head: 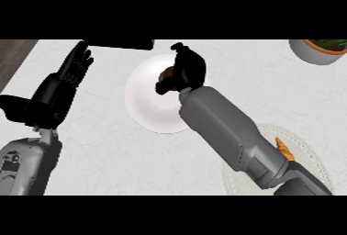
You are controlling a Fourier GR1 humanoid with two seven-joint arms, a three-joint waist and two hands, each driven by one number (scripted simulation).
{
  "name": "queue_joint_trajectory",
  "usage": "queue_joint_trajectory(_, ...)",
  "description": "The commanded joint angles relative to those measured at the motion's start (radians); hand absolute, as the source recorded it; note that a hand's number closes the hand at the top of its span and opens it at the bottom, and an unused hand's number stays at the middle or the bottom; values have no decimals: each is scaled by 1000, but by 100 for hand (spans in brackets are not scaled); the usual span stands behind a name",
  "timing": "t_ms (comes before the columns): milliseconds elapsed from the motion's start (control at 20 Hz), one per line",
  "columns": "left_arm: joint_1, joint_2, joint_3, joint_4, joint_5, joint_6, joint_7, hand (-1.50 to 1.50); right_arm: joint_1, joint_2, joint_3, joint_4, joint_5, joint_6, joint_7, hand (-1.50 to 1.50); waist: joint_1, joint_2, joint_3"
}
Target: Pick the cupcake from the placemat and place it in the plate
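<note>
Cupcake, brown on top, shows only as a small patch beside the right hand, which hangs over the upper part of the white plate. That hand's fingers are curled round the cupcake and hide most of it, so I cannot tell whether it touches the plate or is held just above it. The grey right forearm runs from the lower right corner up across the plate's right edge, covering that side of the rim.

Behind the forearm, at the lower right, lies the pale round placemat with a dotted border; a small orange item lies on it, partly hidden by the arm. The plate lies near the middle of the light marbled bench, well apart from the placemat's visible part.

The left hand rests at the left side of the view, its fingers straight and slightly spread, pointing toward the top, holding nothing. Just beside its fingertips, at the upper edge, sits a dark flat object, cut off by the frame. A grey pot with green leaves stands in the upper right corner. A strip of dark wood borders the bench at the upper left. No writing, label or brand can be read anywhere.
</note>
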Motion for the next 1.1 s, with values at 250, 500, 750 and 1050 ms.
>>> queue_joint_trajectory(250,-49,-17,-1,37,-16,12,8,0,-40,1,-18,29,-197,-217,-194,-150,16,4,1)
queue_joint_trajectory(500,-25,7,15,16,-5,-8,16,0,-17,1,-84,19,-293,-352,-332,-150,5,1,1)
queue_joint_trajectory(750,-9,9,35,57,-11,-15,-35,0,-11,1,-124,-2,-416,-402,-436,-150,-29,-7,1)
queue_joint_trajectory(1050,65,40,95,29,13,-32,-28,0,117,1,-207,-114,-438,-388,-561,-150,-90,-26,0)
